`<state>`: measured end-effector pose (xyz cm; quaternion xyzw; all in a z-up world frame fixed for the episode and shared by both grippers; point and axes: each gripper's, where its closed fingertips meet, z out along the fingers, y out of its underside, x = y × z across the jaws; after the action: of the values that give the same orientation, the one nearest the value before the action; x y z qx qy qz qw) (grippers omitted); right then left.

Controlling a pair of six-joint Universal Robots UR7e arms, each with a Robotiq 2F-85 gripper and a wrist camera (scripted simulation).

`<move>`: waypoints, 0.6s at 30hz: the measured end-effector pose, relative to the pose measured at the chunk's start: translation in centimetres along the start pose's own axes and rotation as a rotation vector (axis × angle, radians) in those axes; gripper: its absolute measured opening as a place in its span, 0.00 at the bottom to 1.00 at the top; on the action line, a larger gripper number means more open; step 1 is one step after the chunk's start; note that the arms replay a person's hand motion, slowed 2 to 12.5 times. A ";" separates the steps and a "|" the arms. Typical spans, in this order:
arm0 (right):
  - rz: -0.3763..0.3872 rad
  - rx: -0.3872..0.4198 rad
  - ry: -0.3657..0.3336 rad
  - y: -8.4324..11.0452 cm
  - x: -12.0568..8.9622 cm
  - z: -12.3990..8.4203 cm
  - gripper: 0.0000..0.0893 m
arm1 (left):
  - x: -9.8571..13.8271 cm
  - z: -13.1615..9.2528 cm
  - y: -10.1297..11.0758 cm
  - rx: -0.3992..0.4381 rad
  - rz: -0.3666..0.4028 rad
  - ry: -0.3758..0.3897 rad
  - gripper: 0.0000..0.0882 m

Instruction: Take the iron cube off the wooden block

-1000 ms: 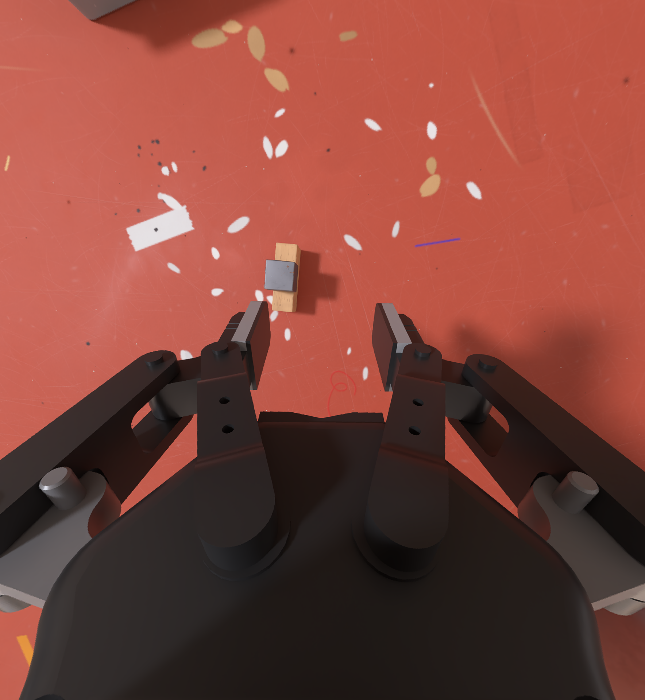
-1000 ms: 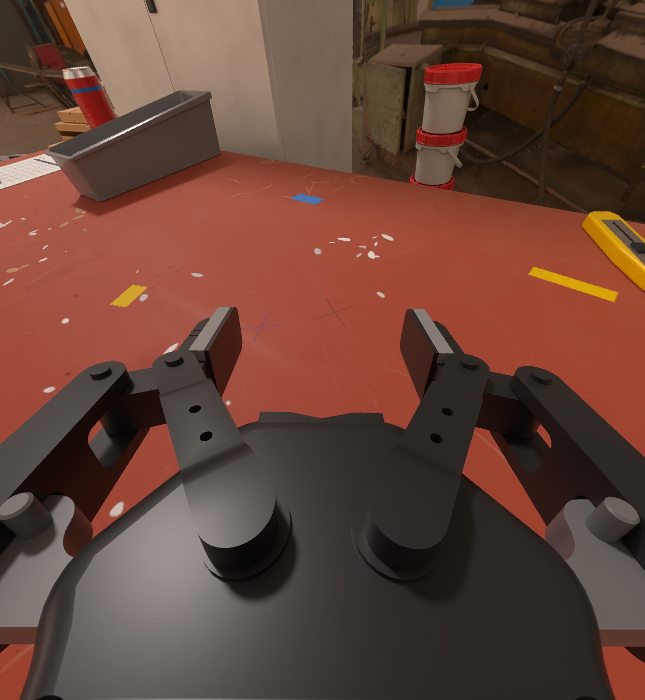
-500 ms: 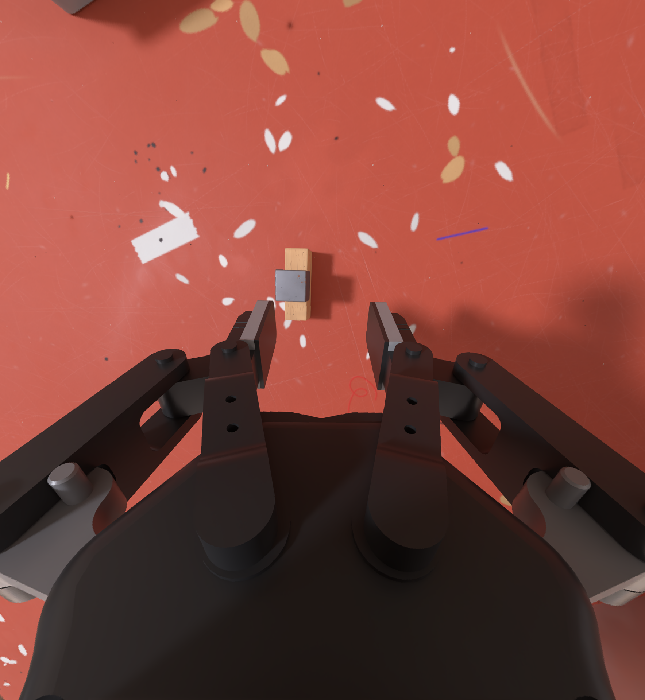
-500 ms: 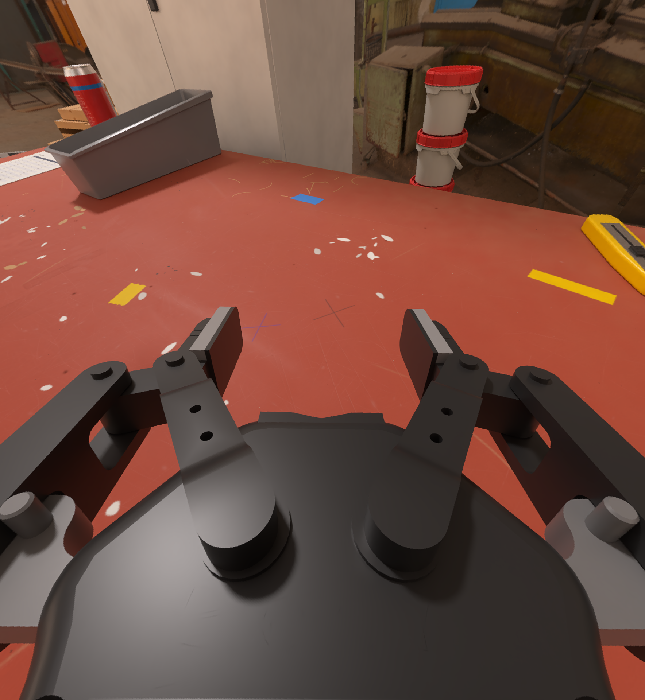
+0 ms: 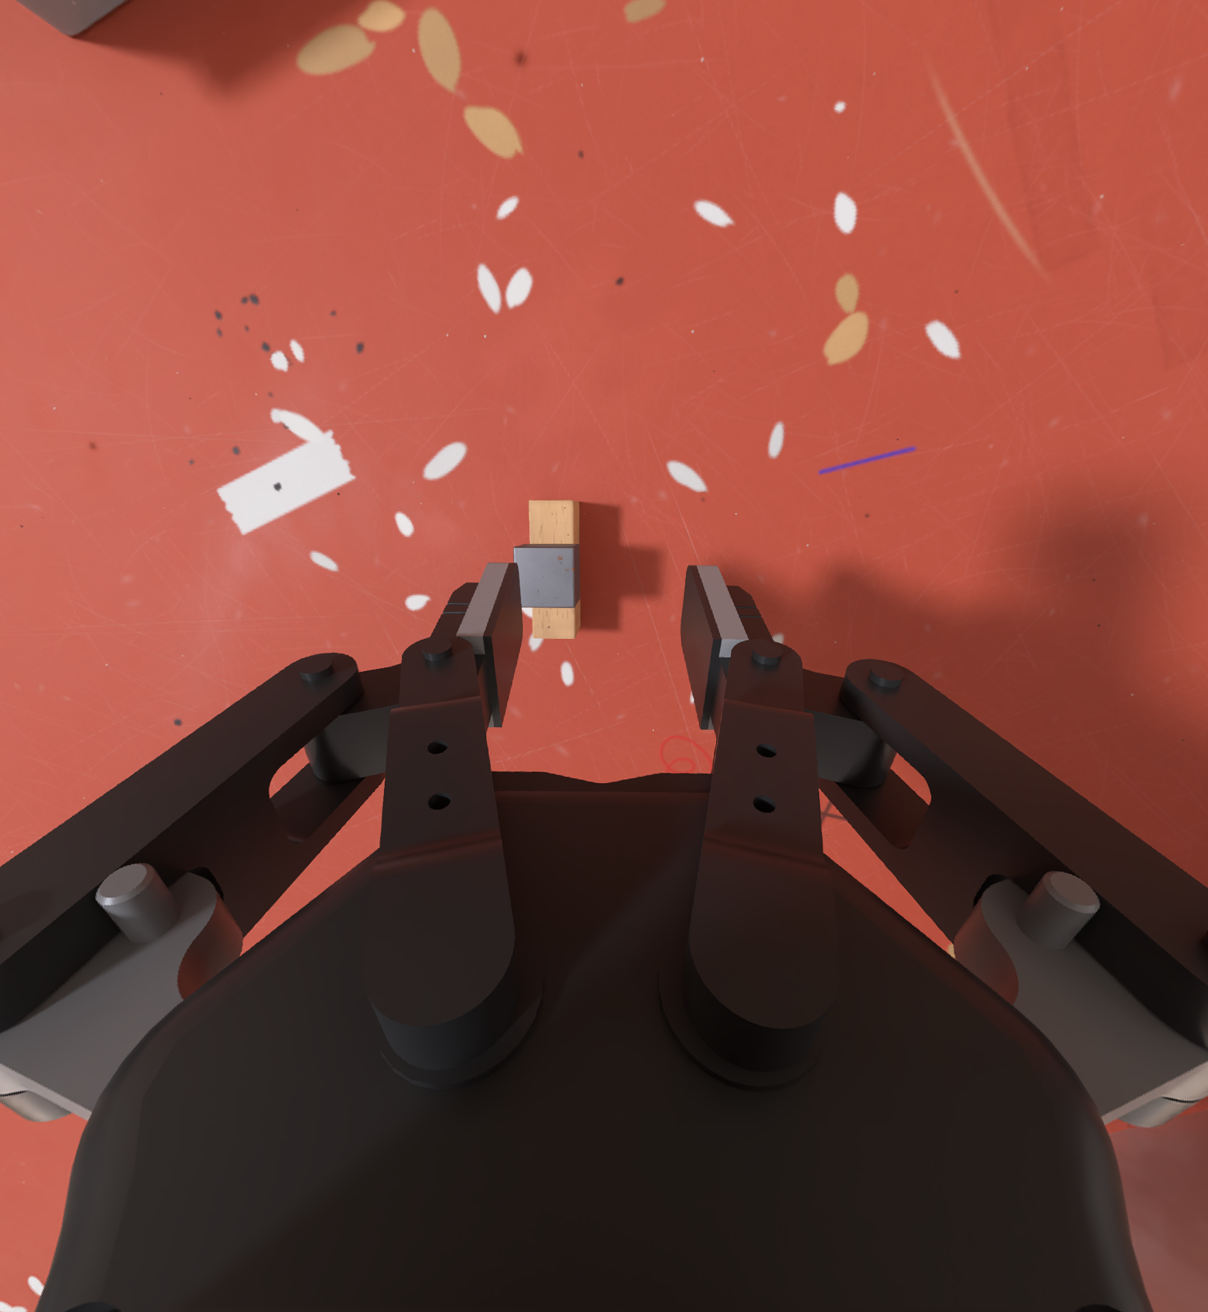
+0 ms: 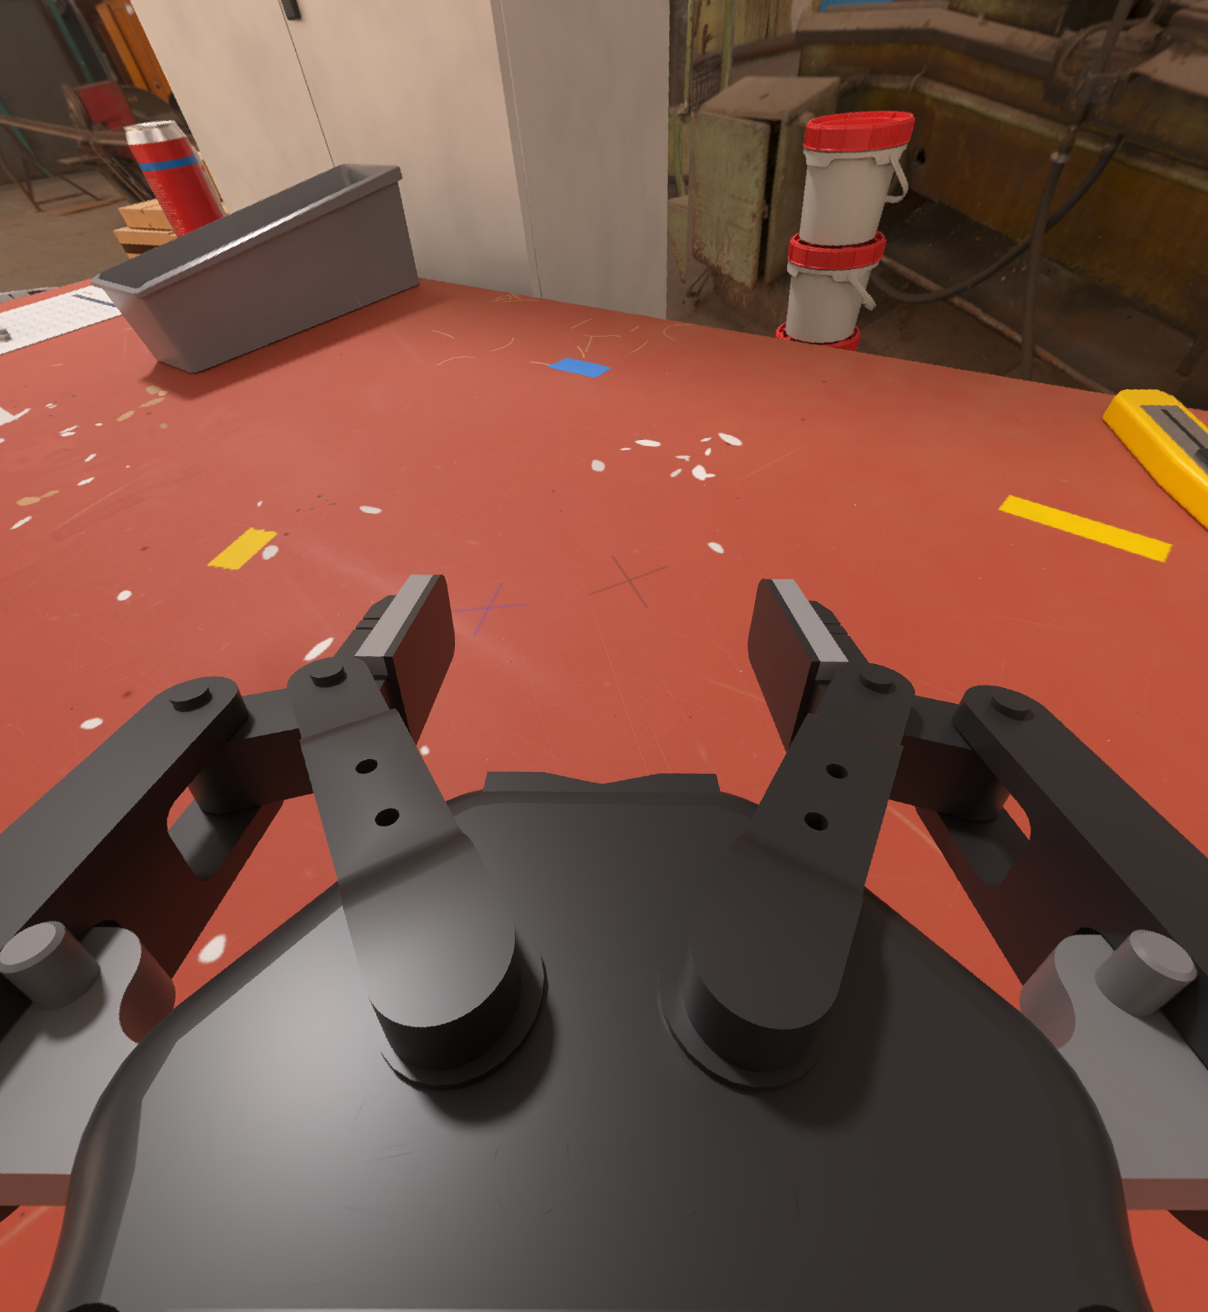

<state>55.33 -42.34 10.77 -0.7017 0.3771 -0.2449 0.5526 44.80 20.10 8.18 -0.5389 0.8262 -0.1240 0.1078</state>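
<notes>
A small grey iron cube (image 5: pixel 546 575) sits on the middle of a light wooden block (image 5: pixel 553 522) that lies flat on the red table. My left gripper (image 5: pixel 597 603) is open and points down over them. The cube is between the fingers, close to the left fingertip (image 5: pixel 498 589) and well apart from the right one. My right gripper (image 6: pixel 601 618) is open and empty above bare red table; only an end of the block shows at the left edge of the right wrist view.
A white tape scrap (image 5: pixel 285 483) and scattered white and tan flecks lie around the block. In the right wrist view a grey bin (image 6: pixel 260 270) stands at the far left, and a yellow utility knife (image 6: pixel 1190 461) and yellow tape strip (image 6: pixel 1084 527) at the far right edge.
My left gripper has moved forward and lower, so the cube and block now sit between its fingertips. The right gripper has barely moved.
</notes>
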 end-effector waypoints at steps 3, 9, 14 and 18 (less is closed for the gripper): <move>-0.001 -0.003 -0.001 0.1 0.0 0.0 0.82 | -0.1 0.4 0.0 -0.011 0.001 0.006 0.47; -0.003 -0.012 -0.003 0.4 0.1 0.1 0.82 | -0.4 1.1 0.1 -0.034 0.002 0.017 0.47; -0.004 -0.016 -0.003 0.5 0.2 0.2 0.82 | -0.7 1.7 0.3 -0.058 0.001 0.016 0.47; -0.004 -0.015 -0.001 0.5 0.3 0.2 0.82 | -0.8 2.2 0.4 -0.072 0.001 0.022 0.47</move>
<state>55.55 -42.57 10.23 -0.7068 0.3773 -0.2425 0.5471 45.44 20.83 6.00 -0.5406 0.8315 -0.1000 0.0795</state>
